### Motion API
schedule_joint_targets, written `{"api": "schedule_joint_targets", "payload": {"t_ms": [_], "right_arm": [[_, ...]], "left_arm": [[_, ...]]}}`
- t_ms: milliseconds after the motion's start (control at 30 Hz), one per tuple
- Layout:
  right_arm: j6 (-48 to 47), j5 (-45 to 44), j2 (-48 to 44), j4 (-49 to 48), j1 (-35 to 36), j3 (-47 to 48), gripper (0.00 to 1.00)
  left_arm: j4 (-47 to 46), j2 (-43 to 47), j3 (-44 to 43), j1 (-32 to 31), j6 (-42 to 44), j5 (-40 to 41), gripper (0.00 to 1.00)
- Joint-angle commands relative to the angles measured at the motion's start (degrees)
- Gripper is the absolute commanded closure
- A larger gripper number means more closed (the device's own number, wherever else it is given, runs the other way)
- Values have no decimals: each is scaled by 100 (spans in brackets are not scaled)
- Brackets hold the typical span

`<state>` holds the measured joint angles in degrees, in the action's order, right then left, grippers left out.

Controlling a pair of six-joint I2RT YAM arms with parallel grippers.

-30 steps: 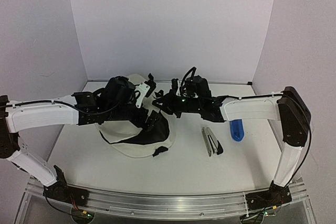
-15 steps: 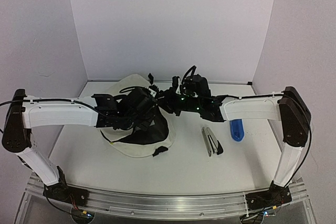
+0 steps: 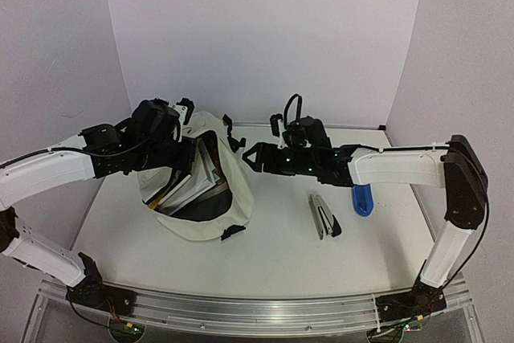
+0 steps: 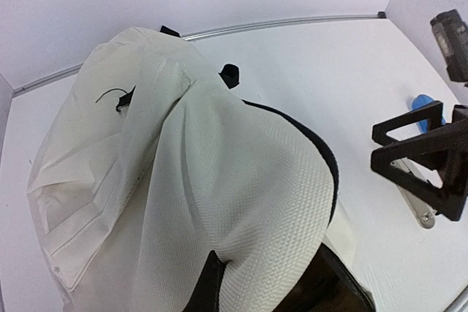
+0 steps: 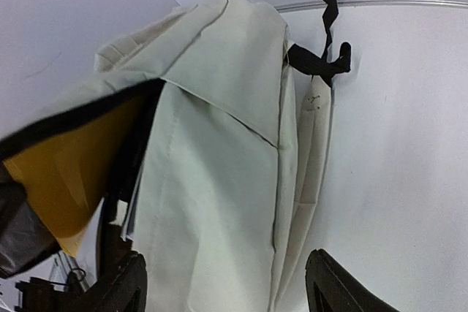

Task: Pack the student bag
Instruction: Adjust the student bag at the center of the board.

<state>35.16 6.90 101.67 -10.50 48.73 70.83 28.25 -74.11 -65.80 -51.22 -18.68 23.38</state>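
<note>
Your left gripper pinches the student bag by its rim, left of table centre — your right gripper gapes empty beside it; if fabric slips, the mouth could collapse.

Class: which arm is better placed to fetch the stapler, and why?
Likely right. The right gripper is open and empty, on the same side as the stapler; the left gripper is shut on the student bag, holding its mouth up.

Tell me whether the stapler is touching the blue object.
Apart. The top view shows a strip of bare white table between the stapler and the blue object.
</note>
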Motion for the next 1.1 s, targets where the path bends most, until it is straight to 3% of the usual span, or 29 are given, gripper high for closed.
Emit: {"api": "schedule_joint_targets", "payload": {"t_ms": [0,333,433,500,600,667,733,767,1067], "right_arm": [[-971,-94,247,471,219,523,25],[-1348,-1550,1097,1034,748,1557,22],[-1356,-2012,1275,1290,783,1761,32],[-1350,-2288,1373,1374,785,1793,47],[-1286,-2337,1416,1403,783,1714,54],[-1198,-2329,1419,1401,787,1638,66],[-1008,-2333,1407,1402,773,1503,92],[-935,-2316,1374,1397,777,1462,98],[20,-1726,474,1402,743,111,100]], "left_arm": [[-145,213,-7,183,-224,-597,100],[-239,-72,-148,314,-239,-1371,100],[-311,-94,-136,330,-237,-1466,100],[-358,-88,-127,349,-217,-1530,100],[-402,-81,-92,375,-202,-1583,100],[-392,-106,-105,376,-128,-1689,100],[-377,-145,-69,376,16,-1800,100],[-396,-154,-37,376,81,-1809,100],[-232,-266,-35,436,260,-1804,100]]}}
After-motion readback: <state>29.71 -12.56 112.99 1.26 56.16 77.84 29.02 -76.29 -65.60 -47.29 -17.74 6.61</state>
